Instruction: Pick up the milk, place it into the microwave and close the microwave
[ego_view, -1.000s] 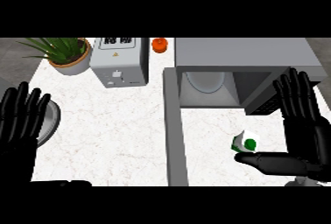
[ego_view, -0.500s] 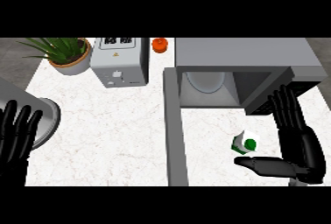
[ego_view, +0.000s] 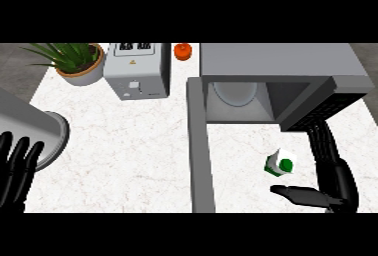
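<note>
A small white milk carton with a green cap (ego_view: 280, 164) stands on the counter in front of the microwave (ego_view: 280, 75). The microwave's cavity is open, with a pale round plate (ego_view: 235, 93) inside, and its door (ego_view: 323, 110) swings out on the left. My right hand (ego_view: 336, 180) is open just right of the carton, fingers straight and pointing away, thumb stretched out below the carton. It does not touch the carton. My left hand (ego_view: 16, 172) rests open at the lower left edge, fingers up.
A toaster (ego_view: 136, 70) and a potted plant (ego_view: 74, 62) stand at the back left. An orange object (ego_view: 182, 51) sits behind the toaster's right side. A grey round container (ego_view: 33, 127) lies at the left edge. The open door, a grey strip (ego_view: 201, 150), runs down the counter beside the microwave.
Both hands have sunk toward the view's lower edge. The right hand now sits lower and closer beside the carton, thumb under it. The carton has not moved.
</note>
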